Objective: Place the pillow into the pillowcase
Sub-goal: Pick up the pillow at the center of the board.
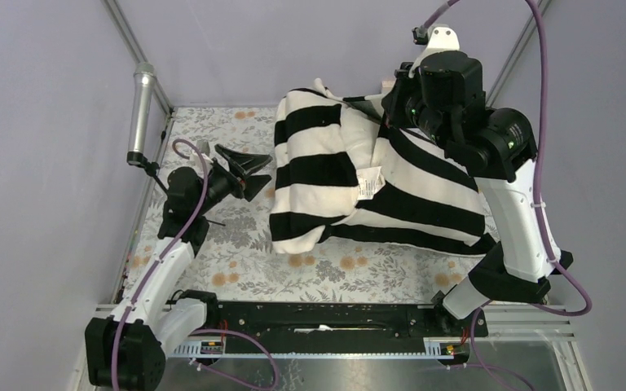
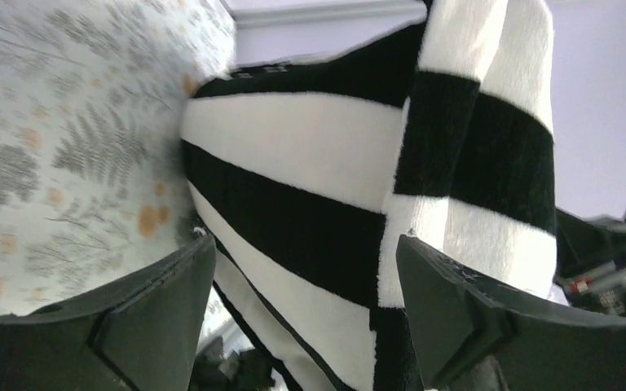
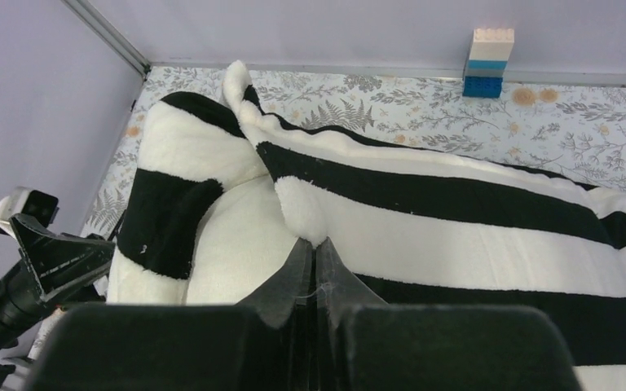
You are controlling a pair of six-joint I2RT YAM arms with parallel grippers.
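At the pillowcase's point(image 3: 456, 236) mouth, fingers point(image 3: 292, 281) of the right gripper point(image 3: 316, 243) pinch a hem fold. The left gripper point(image 1: 244, 167), jaws wide and empty, hovers at nine o'clock. The plump cream pillow point(image 3: 236, 236) sits mostly inside the plush black-and-white stripes, held up above the floral table cover point(image 1: 236, 236).

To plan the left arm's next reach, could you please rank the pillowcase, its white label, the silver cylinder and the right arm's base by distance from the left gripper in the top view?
From the left gripper:
1. pillowcase, just to its right.
2. silver cylinder, back left, and white label, mid-pillowcase: too close to call.
3. right arm's base, near right edge.
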